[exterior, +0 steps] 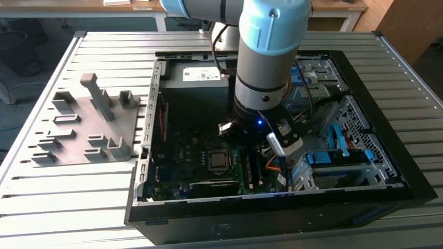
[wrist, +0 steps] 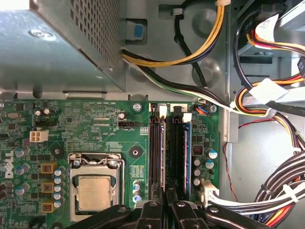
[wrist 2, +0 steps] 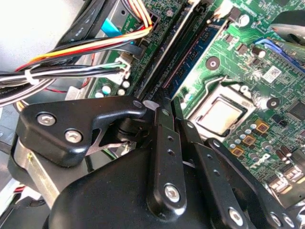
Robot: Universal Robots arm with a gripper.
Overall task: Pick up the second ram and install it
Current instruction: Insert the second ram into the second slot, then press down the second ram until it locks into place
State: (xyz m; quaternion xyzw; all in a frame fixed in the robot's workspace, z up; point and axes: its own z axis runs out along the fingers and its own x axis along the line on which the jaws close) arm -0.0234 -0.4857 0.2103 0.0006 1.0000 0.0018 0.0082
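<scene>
Black gripper [wrist: 165, 198] linkages crowd both wrist views, fingers drawn together over the memory slots, apparently clamped on the second ram [wrist: 175, 155], a long dark stick standing in its slot beside the silver processor [wrist: 94, 192]; seating looks underway, not confirmed. Left in the exterior view, a grey plastic fixture tray [exterior: 86, 127] sits on the slatted metal counter [exterior: 62, 194]; wooden desks stand behind.

Gripper [wrist: 166, 198] is down inside the computer case [exterior: 387, 150], tight quarters: cable bundle [wrist: 281, 191] crowds one side of the memory slots [wrist: 167, 148], processor socket [wrist: 93, 183] sits on the other, power supply box [wrist: 57, 43] looms near
</scene>
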